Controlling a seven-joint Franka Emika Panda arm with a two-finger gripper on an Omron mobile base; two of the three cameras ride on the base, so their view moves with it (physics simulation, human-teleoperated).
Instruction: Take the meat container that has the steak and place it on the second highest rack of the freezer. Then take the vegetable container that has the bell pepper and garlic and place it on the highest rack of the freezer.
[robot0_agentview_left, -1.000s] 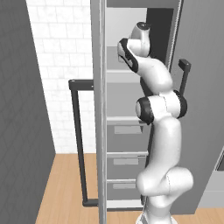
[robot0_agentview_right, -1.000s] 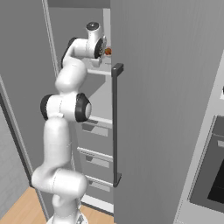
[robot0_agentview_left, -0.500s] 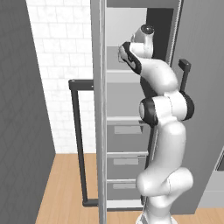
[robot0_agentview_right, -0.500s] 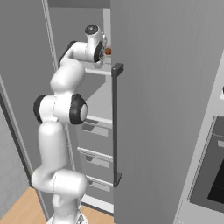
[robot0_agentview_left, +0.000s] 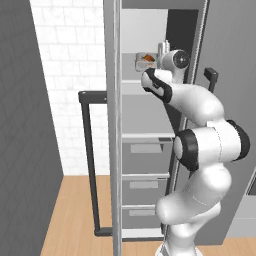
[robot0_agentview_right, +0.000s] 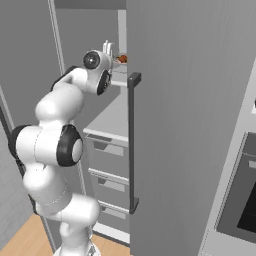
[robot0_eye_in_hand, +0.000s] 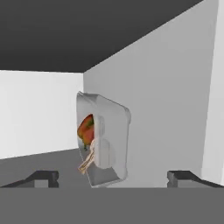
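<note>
Now, gripper is seen w/ jaws spread wide, nothing held; veg container w/ bell pepper and garlic sits apart, ahead of the tips, on the highest rack of the freezer. In hand view the container looks tipped toward the wall (may be camera roll, can't be told). Risk: container could be clipped and knocked if the hand is swung sideways on exit. Obstructions: door handle close by the arm; rack edge below wrist. Grey drawers beneath, oven at right, both well apart.
</note>
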